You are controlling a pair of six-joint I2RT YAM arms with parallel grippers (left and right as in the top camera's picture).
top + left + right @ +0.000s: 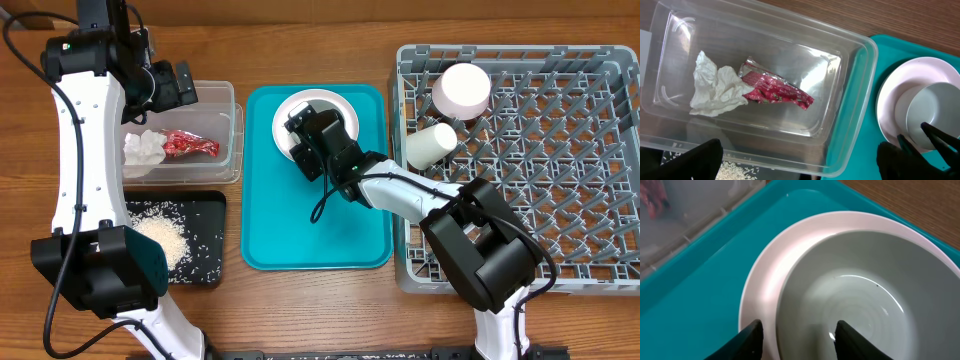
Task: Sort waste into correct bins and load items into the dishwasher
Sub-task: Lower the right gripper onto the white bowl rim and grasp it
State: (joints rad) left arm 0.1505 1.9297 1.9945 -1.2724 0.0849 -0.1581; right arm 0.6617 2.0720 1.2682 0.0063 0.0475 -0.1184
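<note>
A grey-white bowl sits on a white plate at the far end of the teal tray. My right gripper is open and straddles the bowl's near rim, one finger inside the bowl and one over the plate. In the overhead view it covers most of the bowl. My left gripper is open and empty above the clear plastic bin. The bin holds a red wrapper and a crumpled white tissue.
A grey dish rack at the right holds a pink cup and a white cup. A black tray with spilled rice lies in front of the clear bin.
</note>
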